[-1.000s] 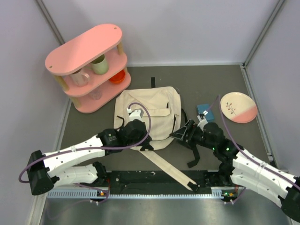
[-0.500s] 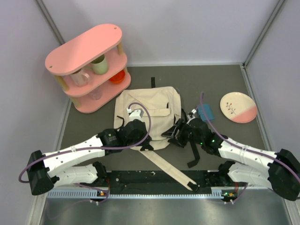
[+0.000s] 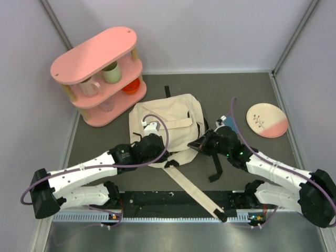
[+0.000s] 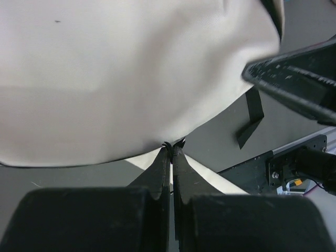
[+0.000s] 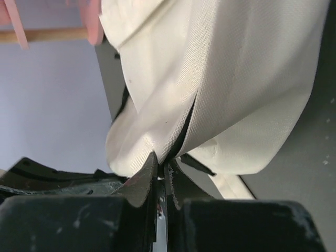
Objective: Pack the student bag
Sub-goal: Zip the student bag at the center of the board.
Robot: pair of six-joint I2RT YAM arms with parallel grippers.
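Observation:
The student bag (image 3: 168, 122), cream canvas with black trim, lies flat in the middle of the table; it fills the left wrist view (image 4: 131, 79) and the right wrist view (image 5: 236, 79). My left gripper (image 3: 161, 155) is at its near edge, shut on a small black pull (image 4: 169, 145) at the bag's rim. My right gripper (image 3: 195, 145) is at the near right corner, shut on the fabric edge beside the dark zipper slit (image 5: 184, 131). A long cream strap (image 3: 194, 191) trails toward the arm bases.
A pink two-tier shelf (image 3: 97, 73) with cups and an orange bowl stands at the back left. A pink and white plate (image 3: 266, 119) lies at the right, a small blue object (image 3: 229, 122) beside my right arm. A black strap (image 3: 216, 170) lies near the right arm.
My right gripper moved left to the bag's near right corner and shut on its edge. The bag shifted slightly away and the cream strap swung with it. The left gripper stayed shut.

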